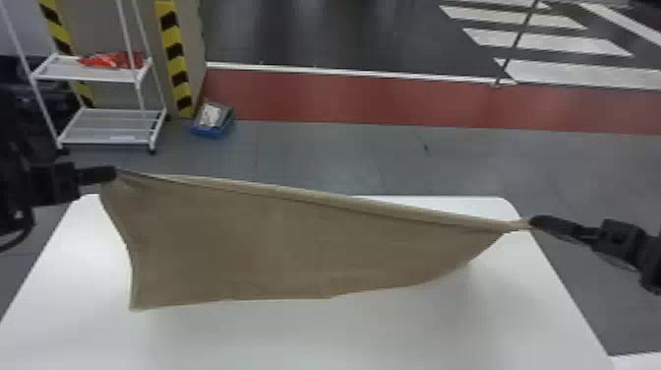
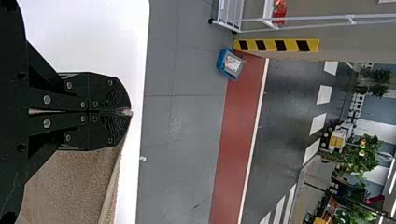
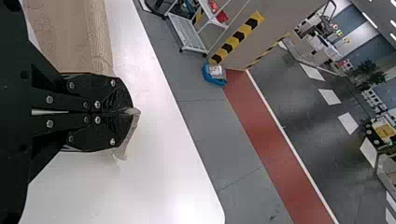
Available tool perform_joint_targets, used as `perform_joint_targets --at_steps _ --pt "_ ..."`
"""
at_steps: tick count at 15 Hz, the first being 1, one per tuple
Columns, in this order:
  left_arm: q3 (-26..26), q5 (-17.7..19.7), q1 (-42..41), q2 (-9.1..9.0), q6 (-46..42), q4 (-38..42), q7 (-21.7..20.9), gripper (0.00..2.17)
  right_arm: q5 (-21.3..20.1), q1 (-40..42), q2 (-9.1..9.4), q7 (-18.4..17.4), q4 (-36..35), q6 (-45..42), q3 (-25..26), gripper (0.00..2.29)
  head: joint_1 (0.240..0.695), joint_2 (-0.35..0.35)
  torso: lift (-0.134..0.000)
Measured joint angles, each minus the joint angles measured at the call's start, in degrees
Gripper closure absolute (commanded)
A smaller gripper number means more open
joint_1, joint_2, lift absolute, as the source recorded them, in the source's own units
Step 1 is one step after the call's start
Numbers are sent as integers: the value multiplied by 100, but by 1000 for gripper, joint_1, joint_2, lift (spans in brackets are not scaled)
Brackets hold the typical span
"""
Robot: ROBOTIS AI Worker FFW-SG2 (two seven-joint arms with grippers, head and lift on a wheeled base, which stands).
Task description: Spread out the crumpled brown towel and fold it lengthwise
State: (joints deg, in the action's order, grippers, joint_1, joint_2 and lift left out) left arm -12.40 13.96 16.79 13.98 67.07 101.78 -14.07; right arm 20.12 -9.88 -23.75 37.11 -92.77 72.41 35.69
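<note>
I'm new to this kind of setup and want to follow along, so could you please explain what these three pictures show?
These show a robot's left black arm and right black arm, seen by three cameras. The first, on its head, looks forward and down. The other two sit on its left and right wrists, and are shown turned on their side.

The left gripper and right gripper each have their jaws shut on one end of the brown towel. It is held up, stretched between them, its upper edge slanting down toward the right gripper. Below it is a white table; I can't tell whether the towel's lower edge touches it. Beyond, on the floor, stands a white rack.
</note>
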Motion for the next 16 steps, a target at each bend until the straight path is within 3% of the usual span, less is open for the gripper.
perform_joint_targets --at_steps 2,5,9,12,15,16 --pt "69 -28 79 -4 -109 -63 1 1389 57 -109 24 -61 261 -92 -50 1865 695 -145 0" --pt "234 -16 376 19 -704 -642 -31 1389 23 -634 200 -91 1086 -853 -149 1865 693 -137 0" --pt "541 194 1034 123 -2262 -1817 -179 1389 70 -1332 350 -91 1837 -1935 -417 1865 612 -121 0" --pt "501 433 1165 186 -2397 -1876 -266 1389 188 -1651 379 -3 2129 -2175 -435 1865 560 -110 0" --pt "232 603 445 263 -2032 -1419 -677 1389 137 -1453 373 322 2263 -2390 -443 1865 584 -110 0" --pt "185 627 24 283 -2006 -1268 -748 1389 128 -1235 365 408 2357 -2542 -408 1865 656 -119 0"
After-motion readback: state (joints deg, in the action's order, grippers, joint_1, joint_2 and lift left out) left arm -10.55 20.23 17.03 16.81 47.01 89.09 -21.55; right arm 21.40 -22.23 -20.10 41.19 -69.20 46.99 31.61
